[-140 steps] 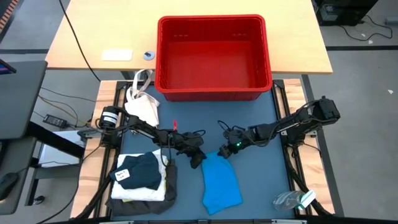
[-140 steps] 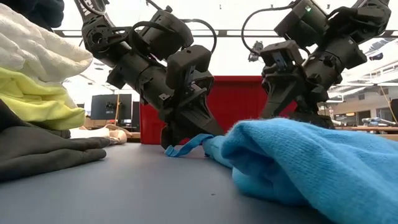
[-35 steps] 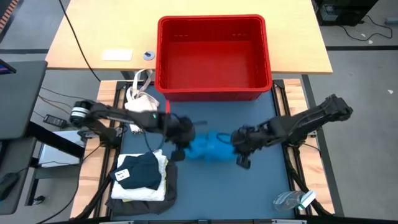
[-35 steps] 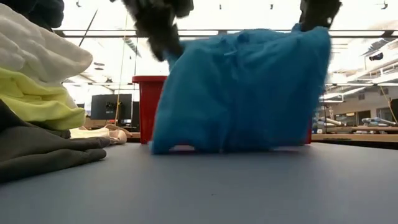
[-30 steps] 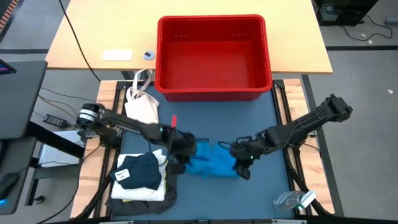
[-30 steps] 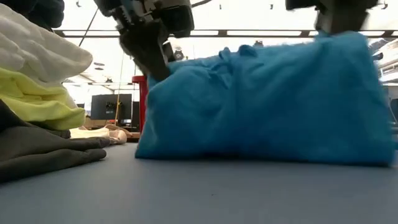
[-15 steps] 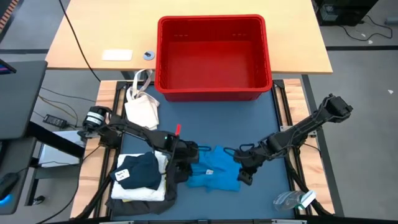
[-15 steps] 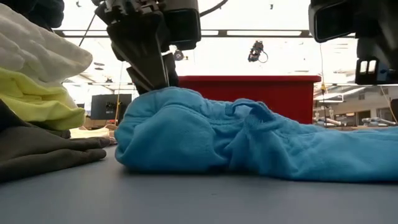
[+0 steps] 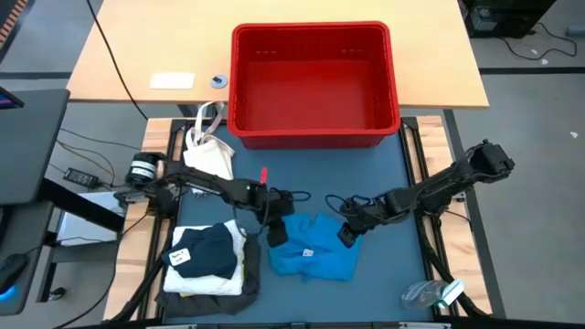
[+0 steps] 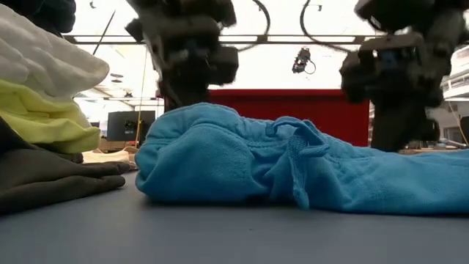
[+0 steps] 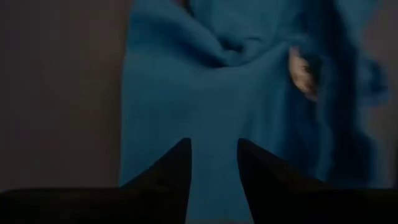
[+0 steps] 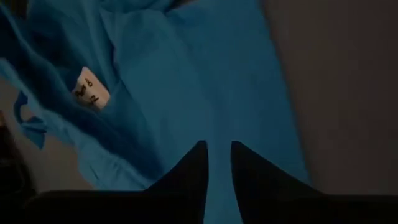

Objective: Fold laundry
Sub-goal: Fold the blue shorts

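blue piece [image 9: 311, 248], folded, flat on mat near front edge, long axis left-right (small tag up). left gripper [image 9: 276, 230], right gripper [image 9: 346, 234]: above either end, parted, empty.

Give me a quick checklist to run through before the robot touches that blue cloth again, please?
1. Blue cloth lying flat on the table: ok.
2. Left end effector free of the cloth, fingers apart, nothing between: ok.
3. Right end effector free of the cloth, fingers slightly apart: ok.
4. Cloth smooth: not ok, bunched in the low view.
5. Folded pile clear of the cloth: ok.
6. Fold even: cannot tell.
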